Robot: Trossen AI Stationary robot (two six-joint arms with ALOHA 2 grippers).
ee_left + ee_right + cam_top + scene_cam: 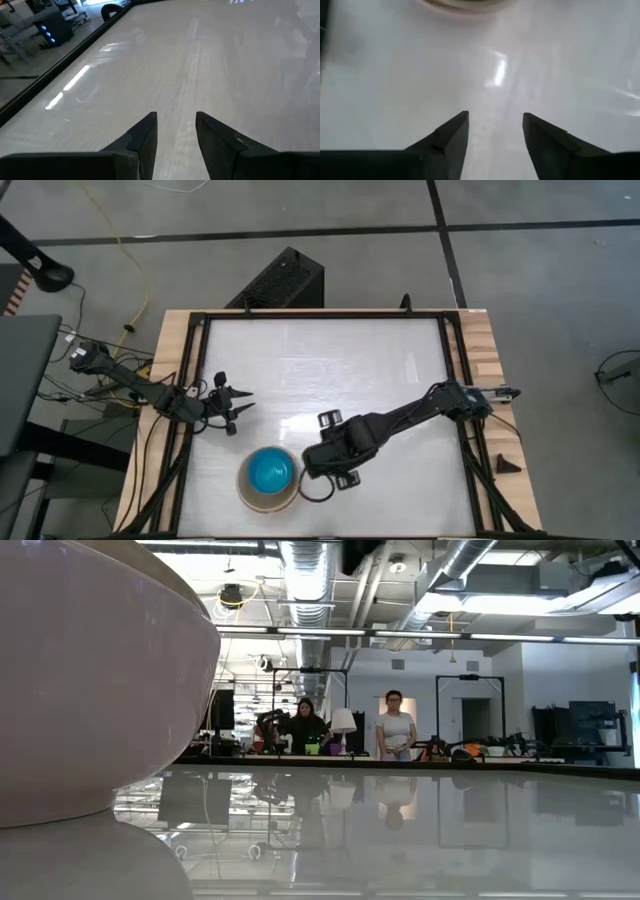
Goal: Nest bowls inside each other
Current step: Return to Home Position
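A stack of nested bowls point(268, 478) stands near the table's front edge, left of centre. Its outer bowl is pale with a cream rim, and a bright blue-teal bowl point(270, 471) sits innermost. In the low view the pale outer bowl point(90, 680) fills the left side, resting on its foot. My right gripper point(305, 467) hangs just right of the stack, pointing steeply down and open point(495, 125) over bare table, with the stack's rim point(460, 5) beyond its fingertips. My left gripper point(236, 406) waits open point(176, 125) at the table's left side.
The white tabletop point(330, 370) has a black frame around it point(455, 380). A black box point(280, 280) stands on the floor beyond the far edge. In the low view, people stand in the room far behind the table point(395, 725).
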